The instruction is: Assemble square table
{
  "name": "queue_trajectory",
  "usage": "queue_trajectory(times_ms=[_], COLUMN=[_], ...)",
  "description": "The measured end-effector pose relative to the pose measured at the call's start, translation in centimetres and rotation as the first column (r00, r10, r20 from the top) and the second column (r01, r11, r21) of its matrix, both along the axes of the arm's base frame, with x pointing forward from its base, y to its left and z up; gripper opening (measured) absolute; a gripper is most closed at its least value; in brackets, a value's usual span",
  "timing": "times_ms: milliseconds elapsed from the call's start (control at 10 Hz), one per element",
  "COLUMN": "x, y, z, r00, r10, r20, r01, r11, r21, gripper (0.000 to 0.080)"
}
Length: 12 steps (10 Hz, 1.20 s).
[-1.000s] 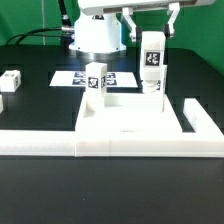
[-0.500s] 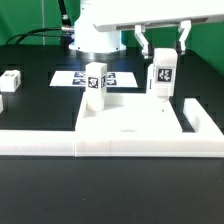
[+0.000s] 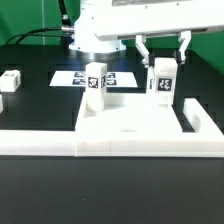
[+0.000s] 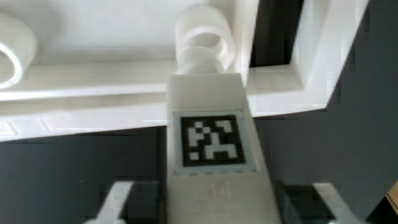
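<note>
One leg post (image 3: 163,85) sits clamped in my end effector (image 3: 163,58), right of centre in the frame; it has dropped lower, toward the near right corner of the square slab (image 3: 120,128), so seating it looks close.

Slab (image 3: 125,125): plain white; gripped leg (image 3: 163,85): white, bearing a black-and-white blocky square tag with a white border; middle leg (image 3: 95,80) and third leg (image 3: 8,80): white, with like tags; rail (image 3: 40,143): white; marker board (image 3: 70,78): white, printed with black tags; table (image 3: 40,110): black.
</note>
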State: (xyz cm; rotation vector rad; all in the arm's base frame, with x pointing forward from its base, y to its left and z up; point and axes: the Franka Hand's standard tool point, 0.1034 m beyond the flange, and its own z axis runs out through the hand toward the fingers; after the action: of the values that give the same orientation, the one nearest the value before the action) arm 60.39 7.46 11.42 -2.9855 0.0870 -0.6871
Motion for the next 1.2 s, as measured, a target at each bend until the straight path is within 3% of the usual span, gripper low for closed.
queue_trajectory(times_ms=[1200], x=[0.1], y=[0.5], z=[-2.2], r00=[1.0], r10=[0.006], r20=[-0.005], r01=[-0.006], r11=[1.0], r21=[-0.01], gripper=[0.0293])
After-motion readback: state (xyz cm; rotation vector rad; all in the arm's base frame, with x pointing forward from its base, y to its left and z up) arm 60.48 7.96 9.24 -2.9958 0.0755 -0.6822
